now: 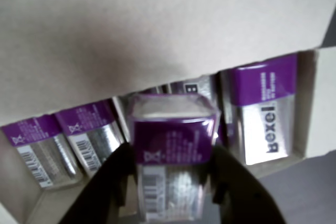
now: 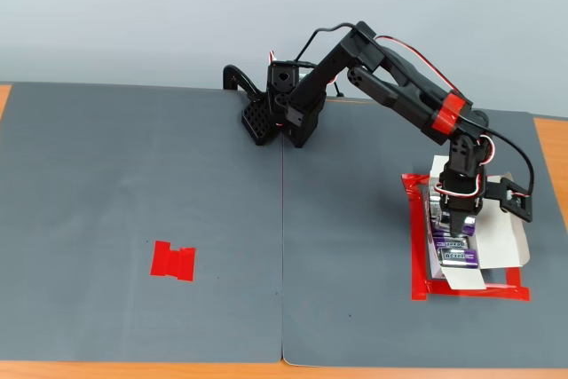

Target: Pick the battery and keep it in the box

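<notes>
Over box (image 2: 513, 239), my gripper (image 1: 173, 192) clamps battery (image 1: 173, 145); I'd lower square into free slot, then release.

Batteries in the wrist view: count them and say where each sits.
5 at least: one held in the claw, the battery; two in the box at left, one partly hidden behind, one at right. More may be hidden.

I read "Bexel" on the battery (image 1: 265, 111) right of my jaws in wrist view; remaining label print is illegible.
</notes>
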Robot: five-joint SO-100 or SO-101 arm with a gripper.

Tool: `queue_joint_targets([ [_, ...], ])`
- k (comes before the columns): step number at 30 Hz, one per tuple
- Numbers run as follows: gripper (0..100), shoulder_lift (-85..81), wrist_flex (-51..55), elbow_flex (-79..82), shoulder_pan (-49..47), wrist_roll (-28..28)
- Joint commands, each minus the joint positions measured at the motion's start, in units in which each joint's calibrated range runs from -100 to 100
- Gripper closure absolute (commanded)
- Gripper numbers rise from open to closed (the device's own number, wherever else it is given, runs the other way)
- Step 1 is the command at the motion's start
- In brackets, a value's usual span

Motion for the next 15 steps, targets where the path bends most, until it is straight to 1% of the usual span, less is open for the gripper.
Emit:
queue_joint_targets([
  [1, 94, -1.02, -0.47, -2.51, 0.01, -0.15],
  [6, 76, -1.36, -0.47, -2.51, -0.07, -0.15],
  [8, 73, -1.61, -0.47, -2.60, -0.07, -0.15],
  [15, 72, -1.95, -0.21, -2.69, 0.01, -0.15],
])
